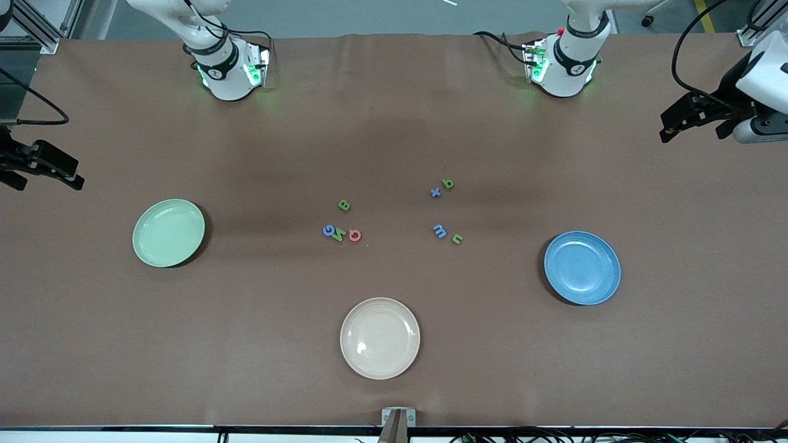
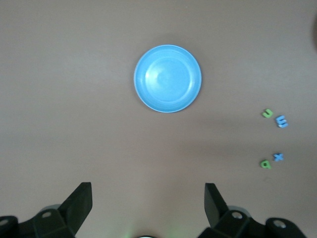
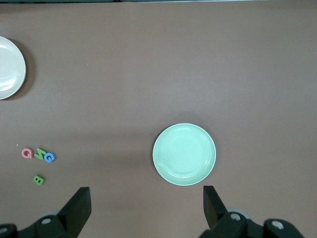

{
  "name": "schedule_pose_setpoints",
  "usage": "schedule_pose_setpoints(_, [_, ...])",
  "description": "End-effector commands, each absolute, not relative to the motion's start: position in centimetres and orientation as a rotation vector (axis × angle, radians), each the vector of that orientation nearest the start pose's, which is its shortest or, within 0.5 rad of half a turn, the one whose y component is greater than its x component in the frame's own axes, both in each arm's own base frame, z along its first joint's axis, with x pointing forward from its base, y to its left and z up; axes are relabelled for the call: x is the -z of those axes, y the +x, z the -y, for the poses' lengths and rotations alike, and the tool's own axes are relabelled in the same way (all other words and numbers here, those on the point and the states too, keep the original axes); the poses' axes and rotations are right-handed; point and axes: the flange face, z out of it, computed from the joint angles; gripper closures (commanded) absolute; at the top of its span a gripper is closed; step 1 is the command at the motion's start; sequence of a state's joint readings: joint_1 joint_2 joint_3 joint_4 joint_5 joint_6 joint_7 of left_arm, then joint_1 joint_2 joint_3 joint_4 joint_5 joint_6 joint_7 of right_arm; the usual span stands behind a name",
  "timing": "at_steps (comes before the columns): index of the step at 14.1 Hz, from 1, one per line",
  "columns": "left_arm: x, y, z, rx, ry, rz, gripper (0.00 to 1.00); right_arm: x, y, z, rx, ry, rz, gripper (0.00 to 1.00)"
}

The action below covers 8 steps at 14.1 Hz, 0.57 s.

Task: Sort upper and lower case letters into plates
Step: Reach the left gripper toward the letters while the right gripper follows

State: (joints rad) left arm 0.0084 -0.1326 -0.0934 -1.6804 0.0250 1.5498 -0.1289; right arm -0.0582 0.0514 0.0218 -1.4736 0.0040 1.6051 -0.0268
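The mint green plate [image 1: 168,232] lies toward the right arm's end of the table and the blue plate [image 1: 582,267] toward the left arm's end; both are empty. Between them lie two clusters of letters. The capitals are green B [image 1: 344,205], blue Q [image 1: 329,231], green N [image 1: 338,234] and red Q [image 1: 354,235]. The small letters are blue x [image 1: 436,192], green a [image 1: 448,183], blue m [image 1: 439,231] and green n [image 1: 457,239]. My left gripper [image 2: 147,198] is open and empty, high over its table end. My right gripper [image 3: 146,201] is open and empty over the other end.
A cream-beige plate [image 1: 380,338], empty, lies nearer the front camera than the letters. The arm bases [image 1: 228,67] stand at the table's back edge. A small metal bracket [image 1: 398,418] sits at the front edge.
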Motion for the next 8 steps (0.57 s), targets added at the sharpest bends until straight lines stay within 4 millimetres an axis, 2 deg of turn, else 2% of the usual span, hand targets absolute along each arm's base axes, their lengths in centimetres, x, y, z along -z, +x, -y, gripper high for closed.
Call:
schedule_pose_setpoints(1, [-64.6, 51.4, 4.4, 0.017, -3.075, 0.058, 0.00, -65.2, 57.2, 2.5, 0.138, -3.118, -0.040, 0.00])
schedule_pose_setpoints(3, [-64.8, 51.5, 4.2, 0.023, -3.078, 0.044, 0.00, -65.2, 57.2, 2.7, 0.138, -3.126, -0.041, 0.00])
schedule_pose_setpoints(5, [-64.1, 51.9, 4.7, 0.009, -3.083, 0.048, 0.00, -65.1, 57.1, 2.8, 0.135, -3.126, -0.045, 0.00])
schedule_pose_setpoints(6, [-63.2, 52.6, 5.2, -0.010, -3.089, 0.049, 0.00, -65.1, 57.2, 2.6, 0.135, -3.126, -0.041, 0.00])
schedule_pose_setpoints(8, [-61.0, 54.2, 7.5, 0.006, -3.104, 0.005, 0.00, -65.1, 57.2, 2.6, 0.135, -3.126, -0.043, 0.00])
